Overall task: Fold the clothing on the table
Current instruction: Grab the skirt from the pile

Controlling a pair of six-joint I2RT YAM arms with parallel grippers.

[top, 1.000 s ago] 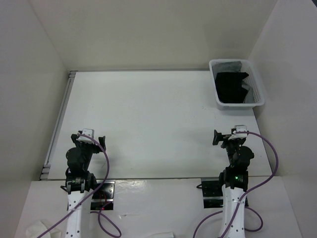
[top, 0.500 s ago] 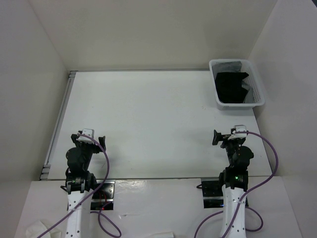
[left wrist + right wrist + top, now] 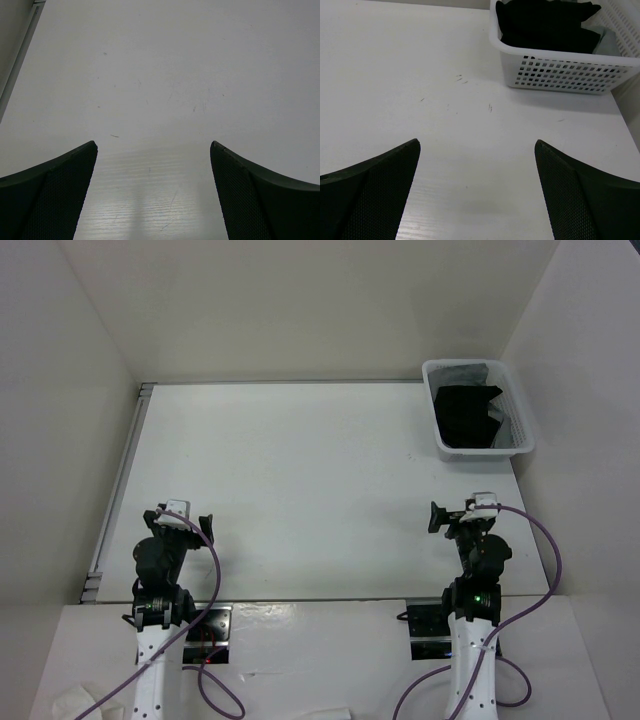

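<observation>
Left gripper (image 3: 153,150) and right gripper (image 3: 476,146) hover over the table (image 3: 300,470) — both spread wide, holding nothing — black clothing (image 3: 466,416) lies in the white basket (image 3: 480,452).

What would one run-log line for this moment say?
left gripper: open, empty | right gripper: open, empty | black clothing: in white basket on table | folding: not started
</observation>
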